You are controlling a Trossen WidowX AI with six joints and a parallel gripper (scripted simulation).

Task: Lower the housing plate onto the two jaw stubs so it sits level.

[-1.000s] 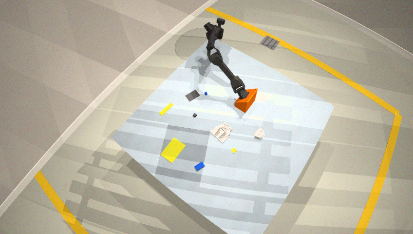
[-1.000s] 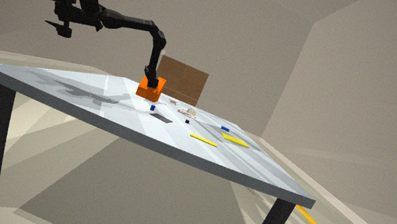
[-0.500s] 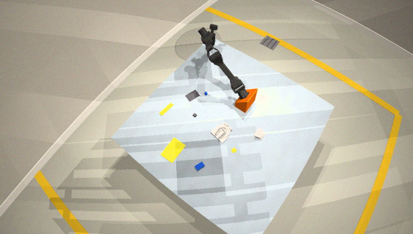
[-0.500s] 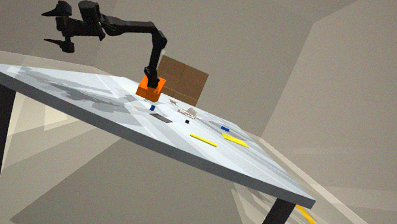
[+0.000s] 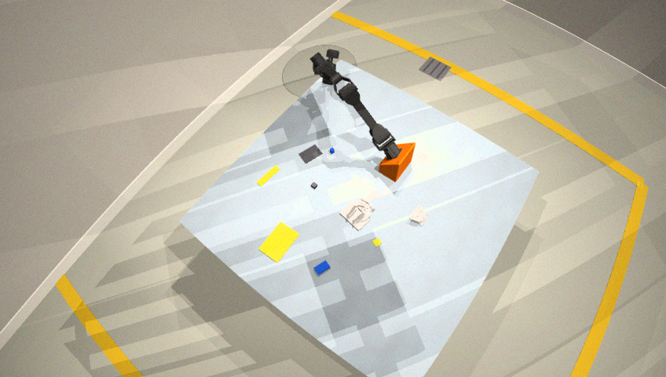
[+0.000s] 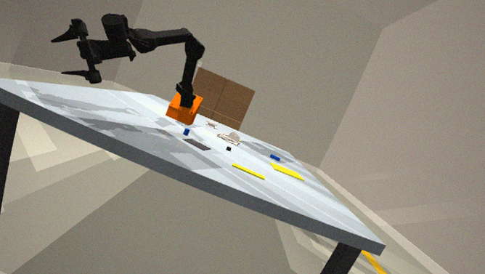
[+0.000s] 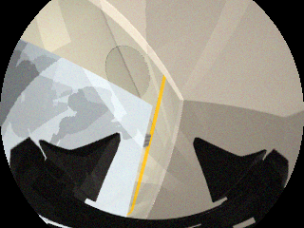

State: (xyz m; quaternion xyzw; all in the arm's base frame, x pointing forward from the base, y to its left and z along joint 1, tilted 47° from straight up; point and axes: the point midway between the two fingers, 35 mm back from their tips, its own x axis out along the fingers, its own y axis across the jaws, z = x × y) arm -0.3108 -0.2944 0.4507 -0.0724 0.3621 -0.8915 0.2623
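A cream, roughly square piece [image 5: 349, 214] [image 6: 224, 136] with raised parts lies near the middle of the table; in the exterior view a rounded part [image 6: 234, 136] stands up from it. A smaller cream piece [image 5: 418, 215] [image 6: 211, 124] lies apart from it on the table. At this size I cannot tell which is the housing plate, nor make out the jaws, pins and stubs. My gripper [image 6: 57, 56] [image 7: 158, 140] is open and empty, raised far from both pieces beyond the arm's base, pointing away from them. The wrist view shows neither piece.
The arm stands on an orange base [image 5: 403, 161] [image 6: 181, 115]. On the table [image 5: 495, 177] are a dark flat tile [image 5: 310, 154], a small blue block [image 5: 331, 151], a dark cube [image 5: 313, 185], a yellow strip [image 5: 268, 175], a yellow plate [image 5: 279, 242], a blue block [image 5: 322, 267] and a small yellow square [image 5: 377, 242].
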